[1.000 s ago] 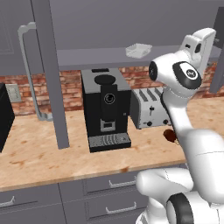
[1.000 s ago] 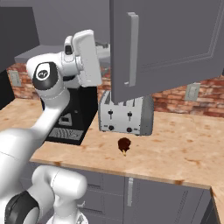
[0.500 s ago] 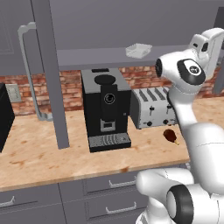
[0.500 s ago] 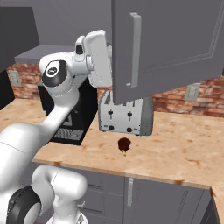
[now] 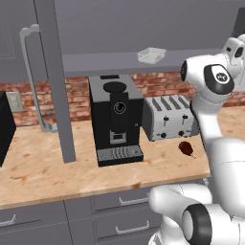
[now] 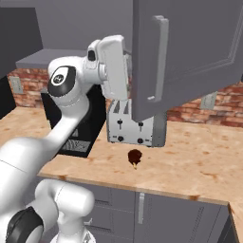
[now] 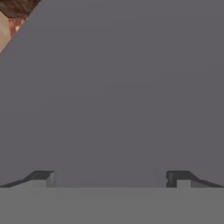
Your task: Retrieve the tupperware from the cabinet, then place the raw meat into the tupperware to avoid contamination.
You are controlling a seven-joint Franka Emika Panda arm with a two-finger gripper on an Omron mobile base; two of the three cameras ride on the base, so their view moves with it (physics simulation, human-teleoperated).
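Right base view: the white arm rises from the lower left, elbow bent, its hand lifted against the edge of the open cabinet door [image 6: 190, 52]. In the hand view the gripper [image 7: 109, 177] faces a flat grey surface, fingertips [image 7: 43, 177] spread wide with nothing between them. The tupperware [image 5: 151, 55] lies flat on the cabinet shelf [image 5: 105, 62], long axis roughly left-right. The raw meat [image 5: 186, 149] lies on the counter [image 5: 48, 172] before the toaster [image 5: 171, 116], paler end toward the front right.
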